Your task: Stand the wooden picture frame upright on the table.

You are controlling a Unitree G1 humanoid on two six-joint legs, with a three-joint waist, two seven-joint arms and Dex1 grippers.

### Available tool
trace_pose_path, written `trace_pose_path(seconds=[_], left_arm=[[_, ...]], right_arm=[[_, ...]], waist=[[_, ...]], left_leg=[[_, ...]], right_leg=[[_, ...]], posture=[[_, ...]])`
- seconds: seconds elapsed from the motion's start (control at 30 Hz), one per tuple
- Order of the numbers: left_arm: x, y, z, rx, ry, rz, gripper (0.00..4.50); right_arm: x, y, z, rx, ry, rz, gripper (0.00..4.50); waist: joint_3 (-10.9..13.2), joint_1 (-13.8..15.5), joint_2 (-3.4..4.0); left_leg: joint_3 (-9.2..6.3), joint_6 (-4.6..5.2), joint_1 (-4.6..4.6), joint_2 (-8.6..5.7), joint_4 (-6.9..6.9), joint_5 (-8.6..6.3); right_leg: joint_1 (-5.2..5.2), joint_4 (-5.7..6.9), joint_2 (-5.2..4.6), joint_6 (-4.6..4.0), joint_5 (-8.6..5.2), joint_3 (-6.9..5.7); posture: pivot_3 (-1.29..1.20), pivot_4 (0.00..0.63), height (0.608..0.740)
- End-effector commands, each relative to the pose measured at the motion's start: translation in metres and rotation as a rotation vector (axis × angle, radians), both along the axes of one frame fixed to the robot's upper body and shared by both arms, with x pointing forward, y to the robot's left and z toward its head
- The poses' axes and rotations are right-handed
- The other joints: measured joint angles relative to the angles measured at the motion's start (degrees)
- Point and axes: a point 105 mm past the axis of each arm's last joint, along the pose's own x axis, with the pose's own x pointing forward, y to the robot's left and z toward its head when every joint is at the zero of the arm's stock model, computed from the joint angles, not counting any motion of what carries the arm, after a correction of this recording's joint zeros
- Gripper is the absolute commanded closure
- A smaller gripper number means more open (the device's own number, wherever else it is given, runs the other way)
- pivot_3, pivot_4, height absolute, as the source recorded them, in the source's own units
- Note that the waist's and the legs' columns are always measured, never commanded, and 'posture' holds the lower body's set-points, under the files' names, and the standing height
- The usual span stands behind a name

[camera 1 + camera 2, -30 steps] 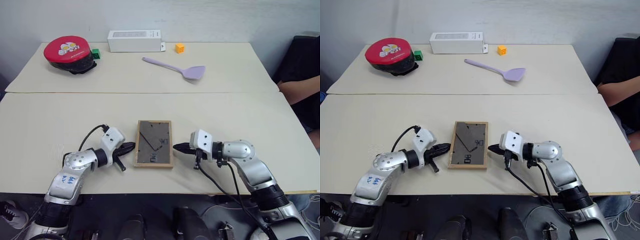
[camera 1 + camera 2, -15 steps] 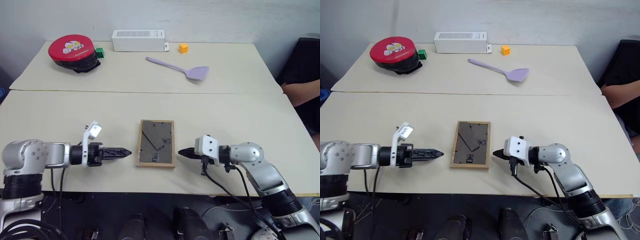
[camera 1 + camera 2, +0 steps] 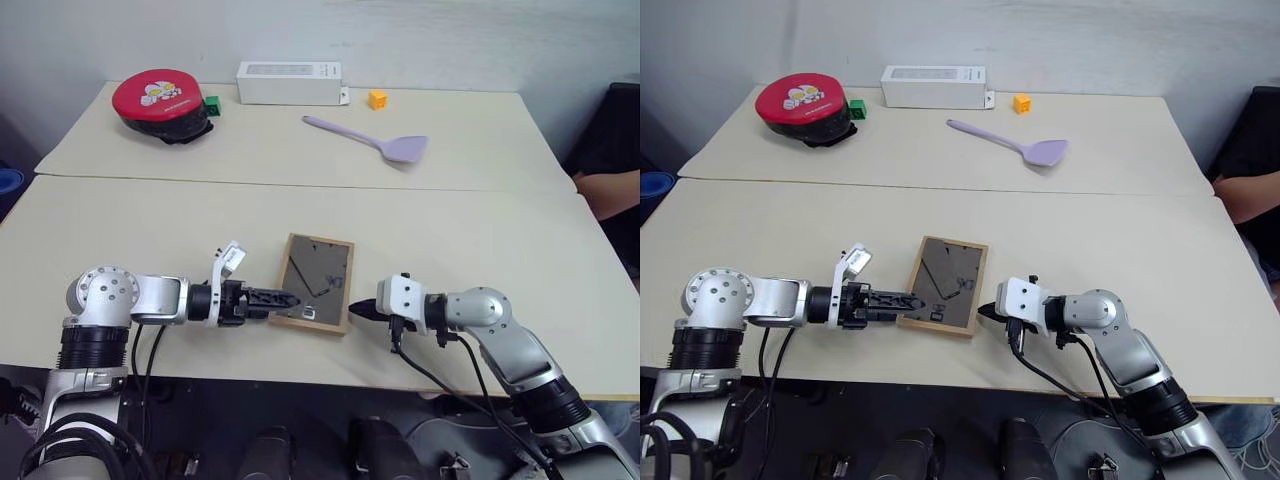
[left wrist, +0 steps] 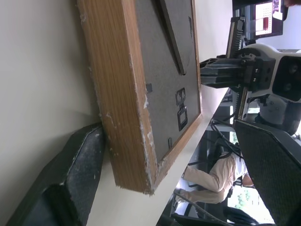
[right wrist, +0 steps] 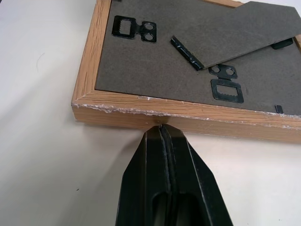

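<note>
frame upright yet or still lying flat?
Lying flat: the wooden picture frame rests back-up on the table, stand side facing the camera.

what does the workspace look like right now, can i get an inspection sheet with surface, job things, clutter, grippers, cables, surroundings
surface: cream table, two tops butted along a seam.
job's things: wooden picture frame lying flat, dark back up, stand folded out slightly; not upright yet.
clutter: red round lid, green cube, white box, orange cube, purple spatula, all on the far top.
grippers: left gripper open, its fingers either side of the frame's near corner; right gripper shut, tip at the frame's opposite edge.
cables: black cables hang from both arms over the table's near edge.
surroundings: a person's arm at the right; pale wall behind.
</note>
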Motion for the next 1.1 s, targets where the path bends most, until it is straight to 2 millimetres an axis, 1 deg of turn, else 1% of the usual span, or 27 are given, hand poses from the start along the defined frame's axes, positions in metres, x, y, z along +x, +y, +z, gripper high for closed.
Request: trace_pose_path(seconds=[0.03, 0.1, 0.3, 0.4, 0.47, 0.53, 0.57, 0.6, 0.63, 0.67, 0.7, 0.73, 0.77, 0.87, 0.93, 0.97, 1.03, 1.1], left_arm=[[-0.002, -0.012, -0.009, -0.018, 0.060, -0.019, 0.21], [-0.001, -0.013, -0.008, -0.034, 0.069, -0.008, 0.58], [0.001, -0.012, -0.010, -0.057, 0.084, 0.024, 2.42], [0.000, -0.012, -0.006, -0.087, 0.062, 0.040, 3.19], [0.000, -0.008, 0.001, -0.115, -0.002, 0.061, 3.23], [0.003, -0.003, 0.016, -0.156, -0.156, 0.102, 3.23], [0.001, 0.000, 0.018, -0.123, -0.242, 0.095, 3.23], [0.000, 0.003, 0.023, -0.126, -0.344, 0.088, 3.23], [-0.002, 0.004, 0.023, -0.102, -0.433, 0.059, 3.23], [-0.005, 0.005, 0.022, -0.088, -0.496, 0.029, 3.23], [-0.006, 0.005, 0.023, -0.098, -0.556, 0.013, 3.23], [-0.007, 0.005, 0.018, -0.073, -0.592, -0.016, 3.23], [-0.007, 0.003, 0.016, -0.066, -0.643, -0.033, 3.23], [-0.010, -0.005, 0.011, -0.052, -0.689, -0.081, 3.23], [-0.011, -0.009, 0.010, -0.061, -0.702, -0.101, 3.23], [-0.012, -0.010, 0.009, -0.058, -0.709, -0.113, 3.23], [-0.015, -0.012, 0.007, -0.058, -0.723, -0.137, 3.23], [-0.016, -0.012, 0.009, -0.075, -0.716, -0.124, 3.23]], right_arm=[[-0.001, 0.009, 0.007, 0.021, -0.025, 0.029, 4.50], [-0.002, 0.009, 0.006, 0.019, -0.025, 0.030, 4.50], [-0.001, 0.001, 0.006, 0.016, -0.026, 0.012, 4.50], [-0.001, -0.004, 0.014, 0.060, -0.025, -0.001, 4.50], [-0.002, -0.015, 0.027, 0.144, 0.027, -0.029, 4.50], [-0.011, -0.021, 0.050, 0.277, 0.098, 0.011, 4.15], [-0.013, -0.024, 0.059, 0.309, 0.131, 0.016, 3.92], [-0.013, -0.025, 0.068, 0.346, 0.147, 0.020, 3.58], [-0.013, -0.024, 0.073, 0.367, 0.182, 0.021, 3.28], [-0.013, -0.023, 0.076, 0.380, 0.207, 0.024, 2.88], [-0.013, -0.019, 0.081, 0.393, 0.234, 0.031, 2.60], [-0.012, -0.013, 0.084, 0.395, 0.272, 0.037, 2.21], [-0.012, -0.006, 0.086, 0.393, 0.292, 0.048, 1.91], [-0.006, 0.014, 0.090, 0.398, 0.318, 0.055, 0.84], [0.002, 0.022, 0.091, 0.403, 0.310, 0.034, 0.17], [0.007, 0.027, 0.091, 0.408, 0.298, 0.026, 0.04], [0.014, 0.033, 0.092, 0.416, 0.287, 0.008, 0.04], [0.016, 0.041, 0.094, 0.424, 0.292, 0.025, 0.04]], waist=[[0.00, 0.11, 0.00], [0.00, 0.20, 0.00], [0.00, -0.15, -0.01], [0.00, -0.20, -0.01], [0.01, -0.41, -0.01], [0.02, -0.75, -0.01], [0.03, -0.85, -0.01], [0.04, -0.94, -0.02], [0.04, -1.24, -0.02], [0.04, -1.53, -0.02], [0.03, -1.58, 0.02], [0.05, -1.62, 0.07], [0.06, -1.58, 0.09], [0.06, -1.34, 0.09], [0.06, -0.92, 0.09], [0.06, -0.67, 0.08], [0.06, -0.70, 0.08], [0.06, -0.97, 0.07]], left_leg=[[0.00, 0.00, 0.00, 0.00, 0.01, 0.00], [0.00, 0.00, 0.00, -0.02, 0.03, 0.00], [0.00, -0.01, -0.07, -0.02, 0.03, 0.00], [-0.01, -0.01, -0.07, -0.01, 0.05, 0.00], [-0.01, -0.02, -0.07, -0.01, 0.05, 0.00], [-0.01, -0.02, -0.08, -0.01, 0.02, 0.00], [-0.01, -0.03, -0.11, 0.00, 0.02, 0.00], [-0.02, -0.03, -0.12, 0.01, 0.01, -0.01], [-0.03, -0.08, -0.11, 0.05, 0.01, -0.01], [0.00, -0.13, -0.10, 0.10, -0.03, 0.00], [0.00, -0.18, -0.04, 0.12, -0.10, 0.01], [0.01, -0.22, 0.02, 0.12, -0.23, 0.04], [0.02, -0.22, 0.05, 0.12, -0.31, 0.05], [0.01, -0.21, 0.04, 0.12, -0.56, 0.12], [0.01, -0.19, 0.03, 0.12, -0.67, 0.13], [-0.01, -0.17, -0.04, 0.12, -0.68, 0.12], [-0.03, -0.09, -0.15, 0.12, -0.66, 0.08], [0.00, -0.01, -0.16, 0.09, -0.64, 0.04]], right_leg=[[0.00, 0.00, 0.00, 0.00, 0.00, 0.00], [0.00, 0.00, 0.00, 0.01, 0.00, 0.00], [-0.07, 0.00, 0.01, 0.01, 0.00, -0.01], [-0.06, 0.01, 0.01, 0.01, 0.00, -0.03], [-0.06, 0.01, 0.01, 0.01, 0.00, -0.03], [-0.06, 0.00, 0.01, 0.01, 0.00, -0.03], [-0.07, -0.04, 0.01, 0.01, 0.00, -0.03], [-0.07, -0.04, 0.01, 0.01, 0.00, -0.04], [-0.06, -0.07, 0.04, 0.01, 0.00, -0.06], [-0.07, -0.09, 0.08, -0.02, -0.01, -0.05], [-0.05, -0.07, 0.08, -0.05, -0.03, -0.04], [-0.02, -0.08, 0.08, -0.11, -0.06, -0.05], [-0.04, -0.09, 0.08, -0.14, -0.08, -0.04], [-0.10, -0.19, 0.06, -0.16, -0.09, -0.04], [-0.11, -0.31, 0.05, -0.16, -0.09, -0.03], [-0.15, -0.34, 0.04, -0.14, -0.08, -0.05], [-0.20, -0.43, 0.02, -0.11, -0.06, -0.08], [-0.19, -0.47, 0.00, -0.09, -0.05, -0.06]], posture=[[0.00, 0.150, 0.740], [0.00, 0.150, 0.740], [0.00, 0.150, 0.740], [0.00, 0.150, 0.740], [0.00, 0.150, 0.740], [0.00, 0.150, 0.740], [0.00, 0.150, 0.740], [0.00, 0.150, 0.740], [0.00, 0.150, 0.740], [0.00, 0.150, 0.740], [0.00, 0.150, 0.740], [0.00, 0.150, 0.740], [0.00, 0.150, 0.740], [0.00, 0.150, 0.740], [0.00, 0.150, 0.740], [0.00, 0.150, 0.740], [0.00, 0.150, 0.740], [0.00, 0.150, 0.740]])
